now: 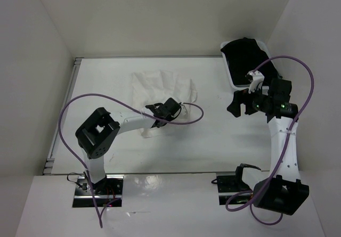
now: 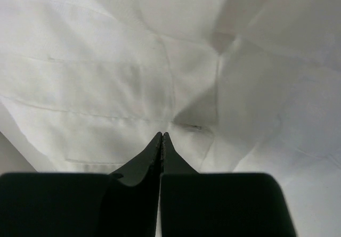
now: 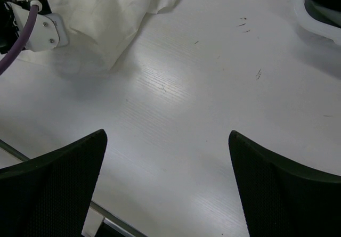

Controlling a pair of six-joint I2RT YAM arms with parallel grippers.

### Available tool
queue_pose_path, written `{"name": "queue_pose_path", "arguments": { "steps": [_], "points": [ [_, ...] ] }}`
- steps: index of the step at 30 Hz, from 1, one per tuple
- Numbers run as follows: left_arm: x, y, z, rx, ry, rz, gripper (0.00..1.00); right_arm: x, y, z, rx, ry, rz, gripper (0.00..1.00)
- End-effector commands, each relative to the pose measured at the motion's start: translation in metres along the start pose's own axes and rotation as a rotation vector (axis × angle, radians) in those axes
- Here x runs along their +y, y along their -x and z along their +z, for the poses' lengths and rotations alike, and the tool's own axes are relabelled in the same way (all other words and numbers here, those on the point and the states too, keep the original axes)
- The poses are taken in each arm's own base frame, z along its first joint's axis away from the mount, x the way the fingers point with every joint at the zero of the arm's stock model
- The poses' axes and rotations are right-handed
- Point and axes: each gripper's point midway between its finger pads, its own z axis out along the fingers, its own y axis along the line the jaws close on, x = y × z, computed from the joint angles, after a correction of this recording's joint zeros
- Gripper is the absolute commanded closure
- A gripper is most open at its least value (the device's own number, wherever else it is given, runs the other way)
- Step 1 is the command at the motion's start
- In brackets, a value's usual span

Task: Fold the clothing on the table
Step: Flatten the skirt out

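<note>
On left-centre of table [image 1: 224,141], white skirt [image 1: 160,88] lay crumpled. Clenched left gripper [image 2: 162,136] hovered empty just above fabric near its near edge. Released right gripper [image 3: 166,136] hung over bare table, well apart. Step: first fold grasp. Next: open left gripper, close it on skirt.

Skirt [image 1: 160,90]: white, thin fabric, crumpled into a loose, uneven heap, not spread flat. Creases and soft folds run across it, and stitched seam lines show up close. It lies on the table [image 1: 213,141], left of centre, one corner trailing toward the near side. Table: white, flat, faintly scuffed, with a metal rail along its left edge.
</note>
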Motion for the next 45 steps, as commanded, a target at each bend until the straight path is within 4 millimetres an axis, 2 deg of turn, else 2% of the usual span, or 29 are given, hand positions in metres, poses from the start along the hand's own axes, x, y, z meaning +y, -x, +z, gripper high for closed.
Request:
{"name": "queue_pose_path", "arguments": {
  "steps": [1,5,9,10,15,18,21,25,29,30,33,40,45],
  "points": [
    [0.017,0.006,-0.006,-0.008,0.039,-0.032,0.98,0.004,0.004,-0.005,-0.027,0.004,-0.007,0.01],
    [0.013,0.001,-0.002,0.003,0.038,-0.046,0.72,0.004,0.004,-0.005,-0.027,0.004,-0.007,0.01],
    [0.007,0.001,0.001,0.003,0.018,-0.053,0.59,0.004,0.004,-0.005,-0.027,0.004,-0.007,0.01],
    [0.007,0.001,0.001,0.003,0.018,-0.062,0.53,0.004,0.004,-0.005,-0.027,0.004,-0.007,0.01],
    [0.0,0.001,0.005,0.011,-0.01,-0.064,0.35,0.002,0.004,-0.006,-0.028,-0.003,-0.002,0.01],
    [-0.006,0.001,0.008,0.013,-0.032,-0.069,0.32,0.002,0.004,-0.006,-0.028,-0.003,-0.002,0.01],
    [-0.012,-0.003,0.014,0.028,-0.048,-0.06,0.32,0.002,0.004,-0.006,-0.028,-0.003,-0.002,0.01],
    [-0.015,0.002,0.016,0.013,-0.062,-0.064,0.34,0.003,0.002,-0.007,-0.022,-0.001,0.004,0.01],
    [-0.018,0.003,0.019,0.011,-0.071,-0.064,0.44,0.002,0.001,-0.005,-0.015,0.002,0.01,0.01],
    [-0.018,0.003,0.019,0.011,-0.071,-0.064,0.5,0.002,0.001,-0.005,-0.015,0.002,0.01,0.01],
    [-0.025,0.002,0.025,0.014,-0.094,-0.06,0.59,0.0,0.001,-0.006,-0.016,-0.005,0.015,0.01],
    [-0.034,0.0,0.03,0.02,-0.126,-0.053,0.65,-0.001,0.0,-0.004,-0.01,-0.003,0.02,0.01],
    [-0.043,-0.003,0.036,0.024,-0.176,-0.055,0.77,-0.001,0.0,-0.004,-0.01,-0.003,0.02,0.01]
  ]
}}
